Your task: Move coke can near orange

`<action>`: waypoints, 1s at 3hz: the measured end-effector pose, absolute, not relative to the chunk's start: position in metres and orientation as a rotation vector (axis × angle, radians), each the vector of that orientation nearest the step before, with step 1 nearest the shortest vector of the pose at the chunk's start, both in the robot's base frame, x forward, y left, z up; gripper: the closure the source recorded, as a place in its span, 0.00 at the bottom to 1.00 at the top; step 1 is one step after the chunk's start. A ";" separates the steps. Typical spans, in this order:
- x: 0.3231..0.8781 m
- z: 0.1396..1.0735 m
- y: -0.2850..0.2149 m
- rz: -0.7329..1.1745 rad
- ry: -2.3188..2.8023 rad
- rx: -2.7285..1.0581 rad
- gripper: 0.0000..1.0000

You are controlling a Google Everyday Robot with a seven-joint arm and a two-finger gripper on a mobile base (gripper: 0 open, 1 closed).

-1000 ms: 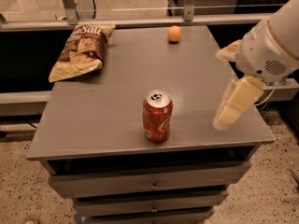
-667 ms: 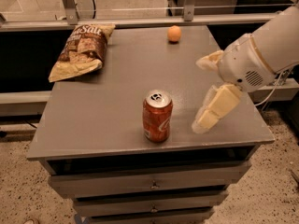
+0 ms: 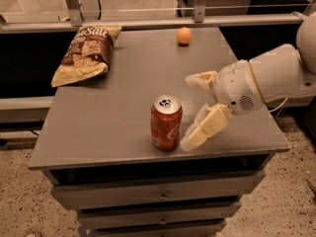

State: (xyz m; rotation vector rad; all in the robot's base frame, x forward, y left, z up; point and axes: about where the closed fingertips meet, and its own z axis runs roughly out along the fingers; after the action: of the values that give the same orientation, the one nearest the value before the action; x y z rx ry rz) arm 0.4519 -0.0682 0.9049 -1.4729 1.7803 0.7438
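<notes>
The coke can [image 3: 166,122] stands upright near the front edge of the grey table [image 3: 113,112], red-orange with a silver top. The orange [image 3: 183,35] sits far back on the table, right of centre. My gripper [image 3: 190,111] is just right of the can, open, with one cream finger [image 3: 203,129] low beside the can and the other finger [image 3: 200,79] higher and further back. The fingers do not touch the can. The white arm reaches in from the right.
A brown and tan chip bag [image 3: 86,53] lies at the back left of the table. Drawers [image 3: 158,196] sit below the table's front edge. A metal railing [image 3: 148,22] runs behind the table.
My gripper has moved left across the table toward the can and now sits right beside it. The can, orange and bag have not moved.
</notes>
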 end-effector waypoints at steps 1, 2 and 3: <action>0.449 0.892 -0.059 0.796 1.711 -1.417 0.00; 0.447 0.885 -0.054 0.817 1.672 -1.361 0.17; 0.447 0.881 -0.035 0.878 1.660 -1.277 0.48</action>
State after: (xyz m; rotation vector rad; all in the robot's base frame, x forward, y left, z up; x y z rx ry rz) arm 0.4474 -0.0350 0.8806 -1.2774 1.6603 0.8781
